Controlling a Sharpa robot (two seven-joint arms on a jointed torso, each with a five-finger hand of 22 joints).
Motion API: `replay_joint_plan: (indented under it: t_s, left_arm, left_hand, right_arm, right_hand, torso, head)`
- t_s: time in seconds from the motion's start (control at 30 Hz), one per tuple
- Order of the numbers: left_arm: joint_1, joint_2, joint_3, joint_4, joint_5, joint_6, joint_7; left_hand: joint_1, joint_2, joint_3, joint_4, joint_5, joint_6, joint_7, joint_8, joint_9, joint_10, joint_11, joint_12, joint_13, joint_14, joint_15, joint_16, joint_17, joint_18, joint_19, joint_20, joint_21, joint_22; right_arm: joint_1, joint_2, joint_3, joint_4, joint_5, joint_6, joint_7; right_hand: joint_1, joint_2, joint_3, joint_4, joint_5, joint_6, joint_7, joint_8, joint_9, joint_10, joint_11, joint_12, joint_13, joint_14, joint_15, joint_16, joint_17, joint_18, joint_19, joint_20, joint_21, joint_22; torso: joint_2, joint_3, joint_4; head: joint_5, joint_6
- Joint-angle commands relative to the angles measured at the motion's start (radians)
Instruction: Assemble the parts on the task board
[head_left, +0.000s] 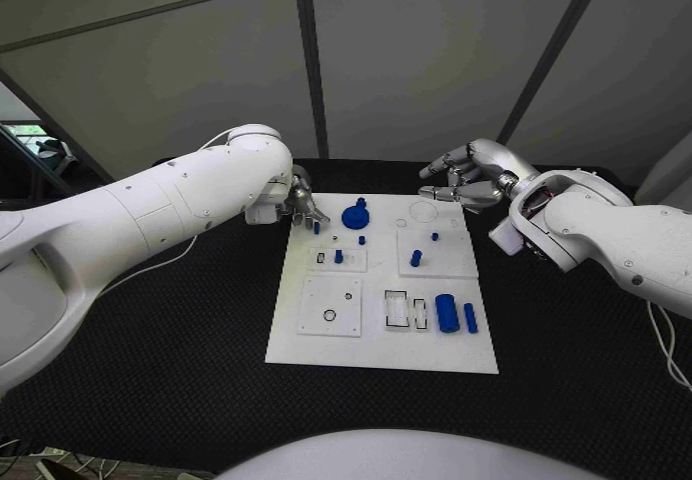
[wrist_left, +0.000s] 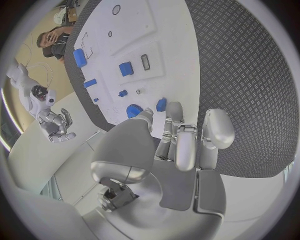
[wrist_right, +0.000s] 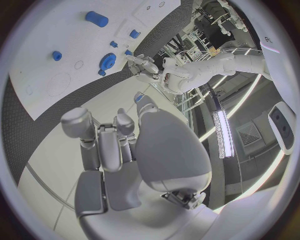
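Beside the blue gear (head_left: 355, 215), left hand (head_left: 299, 203).

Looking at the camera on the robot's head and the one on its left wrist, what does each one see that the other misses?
Head view alone: the whole task board with its near end, and both arms reaching in, the right hand hovering off the board's far right corner.

Left wrist view alone: the left hand seen close from behind, with a small blue part right at its fingertips.

Both: the board's far half, the blue gear and the large blue cylinder.
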Motion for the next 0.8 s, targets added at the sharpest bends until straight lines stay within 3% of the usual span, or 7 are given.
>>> replay_joint_plan:
  t_s: [0.03,0.53,0.8]
  left_arm:
    - [0.001,0.002,0.000,0.000,-0.007,0.016,0.013]
    - [0.000,0.004,-0.002,-0.004,-0.007,0.020,0.015]
    - [-0.001,0.005,-0.002,-0.005,-0.007,0.017,0.028]
  left_hand:
    - [0.010,0.002,-0.001,-0.004,0.003,0.010,0.000,0.007,-0.001,-0.001,-0.004,0.005,-0.001,0.048,-0.006,0.007,0.139,0.005,0.007,0.001,0.006,0.002]
    - [0.047,0.020,0.004,-0.017,0.003,0.018,-0.007,0.015,0.000,0.010,-0.010,0.011,0.003,0.053,-0.011,0.016,0.149,0.002,0.014,-0.003,0.013,0.014]
    - [0.124,0.060,0.055,-0.059,-0.026,0.013,-0.014,0.015,-0.003,0.011,-0.018,0.004,-0.004,0.056,-0.017,0.020,0.154,0.001,0.018,-0.010,0.016,0.023]
  right_arm:
    - [0.001,0.001,0.001,0.000,-0.002,0.006,0.004]
    - [0.001,0.002,0.001,0.000,-0.002,0.009,0.004]
    - [0.001,0.003,0.001,-0.001,-0.002,0.010,0.004]
  right_hand:
    - [-0.001,0.006,0.001,0.004,0.007,0.005,-0.002,0.005,-0.002,-0.002,0.000,-0.003,0.001,0.041,-0.010,-0.006,0.014,0.010,-0.005,-0.003,-0.005,-0.001]
    - [-0.001,0.007,0.002,0.004,0.007,0.005,-0.002,0.005,-0.002,-0.003,0.000,-0.004,0.000,0.041,-0.010,-0.006,0.014,0.010,-0.004,-0.003,-0.005,-0.001]
    - [-0.001,0.007,0.002,0.004,0.007,0.005,-0.002,0.005,-0.002,-0.003,0.000,-0.004,0.000,0.041,-0.010,-0.006,0.014,0.010,-0.004,-0.003,-0.005,-0.001]
  torso:
    - [0.001,0.0002,-0.0002]
    - [0.000,-0.0003,0.0002]
    - [0.001,-0.0001,-0.0001]
  head:
    - [0.001,-0.002]
    - [-0.002,-0.005]
    - [0.000,-0.008]
